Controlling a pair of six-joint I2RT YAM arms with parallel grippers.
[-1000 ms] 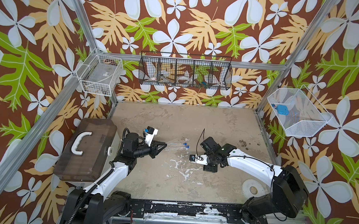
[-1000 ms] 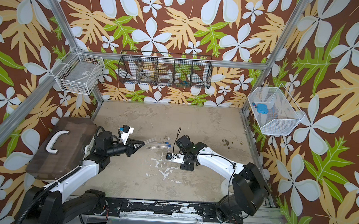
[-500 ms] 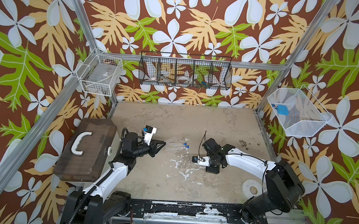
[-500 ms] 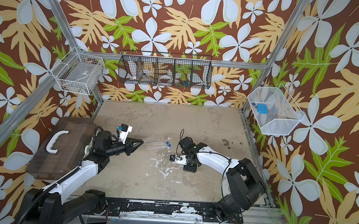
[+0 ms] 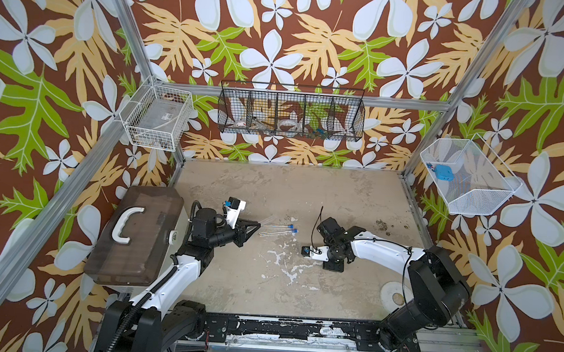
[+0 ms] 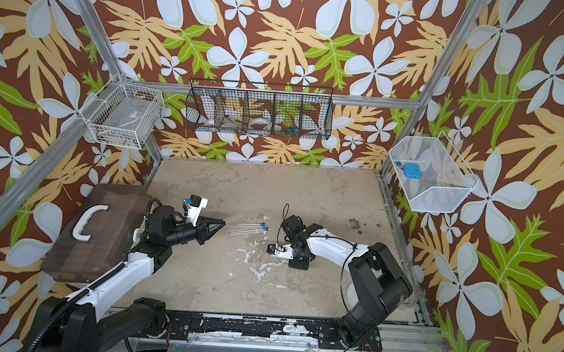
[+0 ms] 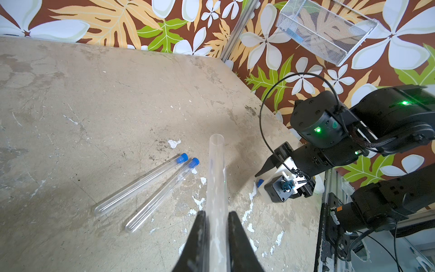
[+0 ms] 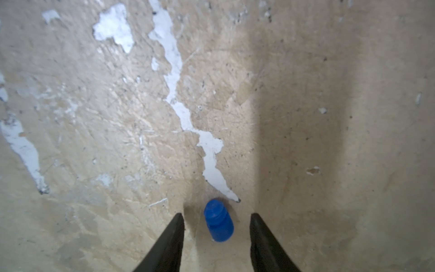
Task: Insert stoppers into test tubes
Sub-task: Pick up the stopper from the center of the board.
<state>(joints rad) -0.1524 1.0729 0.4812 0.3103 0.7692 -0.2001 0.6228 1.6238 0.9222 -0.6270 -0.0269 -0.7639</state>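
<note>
Item 1: my left claw (image 7: pixel 216 213). The black fingers are pinched tight on a clear thin open-mouthed test tube (image 7: pixel 217 174). Most of the tube juts out past my fingertips, clear of the surface, and its bare mouth points toward my right arm.

Item 2: my right claw (image 8: pixel 216 214). It points down at the worn beige tabletop (image 7: pixel 94 94) with the jaws partly apart and nothing in their grip. One fingertip stands on each side of a small bright-blue stopper (image 8: pixel 218 221), with a gap showing on both sides.

Item 3: that stopper lies on its side on the tabletop, just beside the tip of a white chipped-paint streak (image 8: pixel 209 150).

Item 4: two clear capped test tubes (image 7: pixel 141 183) lie side by side on the tabletop, just beside the tube I hold. Each has a blue plug (image 7: pixel 182 157) seated in its mouth. Both top views show them between my two claws, nearer the left.
</note>
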